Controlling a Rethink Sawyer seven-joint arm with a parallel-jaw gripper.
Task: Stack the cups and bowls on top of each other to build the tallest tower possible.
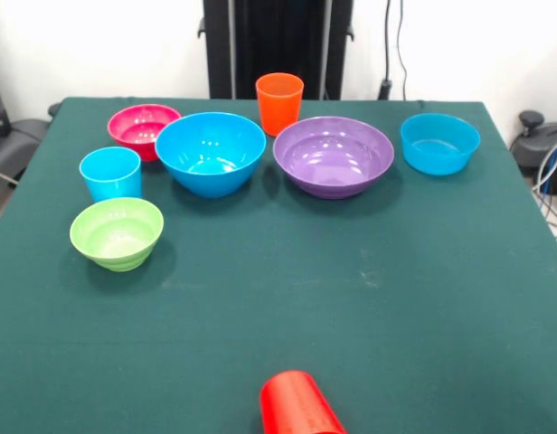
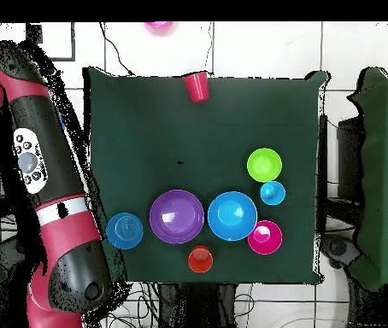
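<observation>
Glossy plastic all round, smooth and shining, on a dark green cloth-covered tabletop (image 1: 369, 316). Bowls rounded and wide, five counted on the cloth: one broad shallow purple bowl (image 1: 333, 155) near the middle of the far row, one deep large blue bowl (image 1: 210, 152) just beside it, one smaller blue bowl (image 1: 439, 143) at the row's other end, one crimson-pink bowl (image 1: 143, 129) tucked just behind the large blue one, and one lime green bowl (image 1: 117, 232) with a stepped foot, nearer the camera. Cups narrow and tapered, three counted: an orange cup (image 1: 279, 102) upright behind the gap between the large blue and purple bowls, a light blue cup (image 1: 110, 173) upright between the crimson-pink and lime green bowls, and a red cup (image 1: 297, 404) tipped on its side, well apart from the rest at the opposite edge. Every piece singly on the cloth, none nested or stacked. From overhead, part of a hot pink round piece (image 2: 156, 26) beyond the tabletop's edge near the red cup. Red and black arm (image 2: 52, 188) stretched alongside the tabletop, off the cloth. Jaws out of sight in both views, so no telling how far open or whether holding anything.
</observation>
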